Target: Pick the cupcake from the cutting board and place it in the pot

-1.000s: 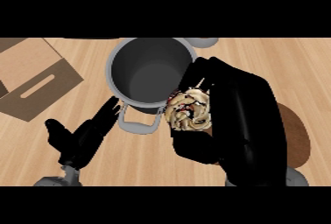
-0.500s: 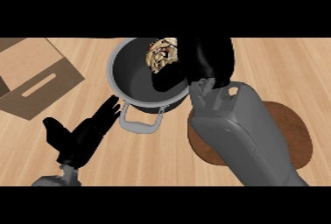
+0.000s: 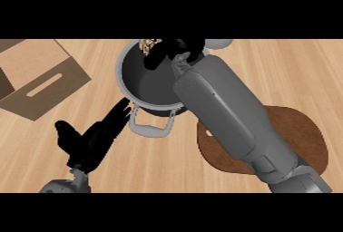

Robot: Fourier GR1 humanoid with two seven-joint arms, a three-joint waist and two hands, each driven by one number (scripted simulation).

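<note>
Above pot, right hand curled round cupcake

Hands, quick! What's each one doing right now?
Left hand: open, holding nothing.
Right hand: closed round the cupcake, above the pot.

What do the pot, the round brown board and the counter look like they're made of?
The pot looks like metal: smooth grey walls, pale rim and handle. The board seems dark wood, matte and mottled brown. The counter looks like light wood, with plank lines and grain.
</note>
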